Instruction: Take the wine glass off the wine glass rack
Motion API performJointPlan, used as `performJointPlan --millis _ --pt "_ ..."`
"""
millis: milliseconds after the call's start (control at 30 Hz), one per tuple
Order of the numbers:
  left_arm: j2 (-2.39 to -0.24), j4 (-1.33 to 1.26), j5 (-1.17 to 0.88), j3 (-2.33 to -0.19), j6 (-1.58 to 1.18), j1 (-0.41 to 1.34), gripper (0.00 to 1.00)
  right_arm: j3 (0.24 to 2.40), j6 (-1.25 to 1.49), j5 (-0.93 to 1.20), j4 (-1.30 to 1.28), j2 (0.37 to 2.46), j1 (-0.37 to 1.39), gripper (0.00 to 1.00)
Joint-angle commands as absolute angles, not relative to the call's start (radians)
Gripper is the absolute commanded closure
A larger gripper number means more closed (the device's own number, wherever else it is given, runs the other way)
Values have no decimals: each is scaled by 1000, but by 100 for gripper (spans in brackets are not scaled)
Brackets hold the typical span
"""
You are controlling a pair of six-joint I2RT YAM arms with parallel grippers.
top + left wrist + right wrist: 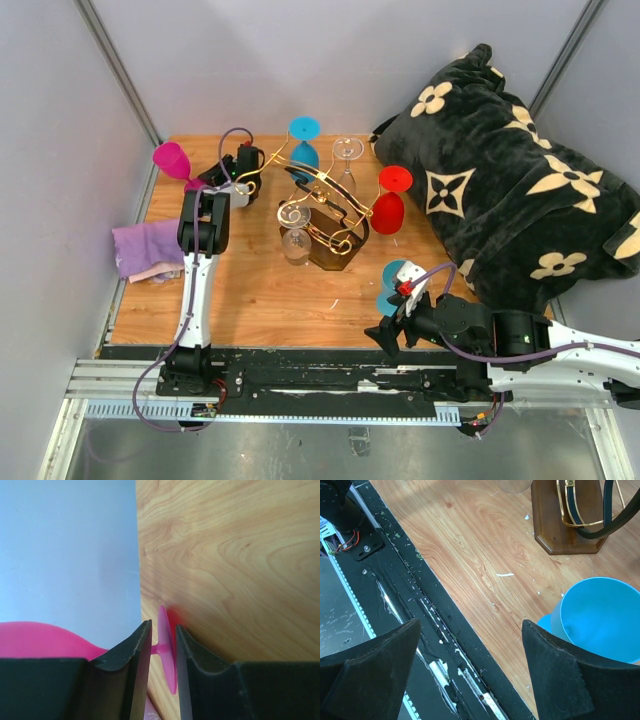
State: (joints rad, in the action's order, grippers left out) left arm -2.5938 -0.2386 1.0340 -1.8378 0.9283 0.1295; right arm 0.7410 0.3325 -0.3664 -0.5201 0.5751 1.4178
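- The pink wine glass (172,160) is off the wine glass rack (320,205). You'll find it well to the left of the rack, at the far left corner of the table (270,300), hard by the wall.
- In the left wrist view its thin round foot (167,650) sits edge-on, parallel to the wood. You cannot tell whether it touches the table.
- Your left gripper (162,625) straddles that foot. The jaws are slightly parted, the gap wider than the foot is thick, and the short stem runs out past the left finger (135,655) toward the bowl.
- The right finger (195,660) lies very near the foot — contact cannot be made out.
- On the rack hang a blue glass (303,140), a clear glass (346,160) and a red glass (390,200); another clear glass (295,243) sits at its near left side.
- Near and right of the rack, your right gripper (470,680) hovers wide open and holding nothing — a second blue glass (600,620) stands just beside it.
- Left of the rack a purple cloth (145,250) lies at the table edge; to the right, a dark flowered blanket (510,190).
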Motion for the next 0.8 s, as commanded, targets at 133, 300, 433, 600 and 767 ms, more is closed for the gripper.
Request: performJointPlan --millis 133,300,433,600,767 --pt "-2650 -48 848 -1903 667 170 61 735 315 -371 -500 575 1402 17" --pt "-2642 88 711 -1970 549 168 54 733 320 -370 -500 570 1401 17" --pt "-2621 127 646 -1985 511 166 39 731 314 -373 -500 573 1402 17" --pt "-2570 182 494 -2012 426 152 17 732 308 -375 -497 580 1400 17" --pt "-2540 209 410 -2044 391 144 12 736 305 -376 -494 587 1399 17"
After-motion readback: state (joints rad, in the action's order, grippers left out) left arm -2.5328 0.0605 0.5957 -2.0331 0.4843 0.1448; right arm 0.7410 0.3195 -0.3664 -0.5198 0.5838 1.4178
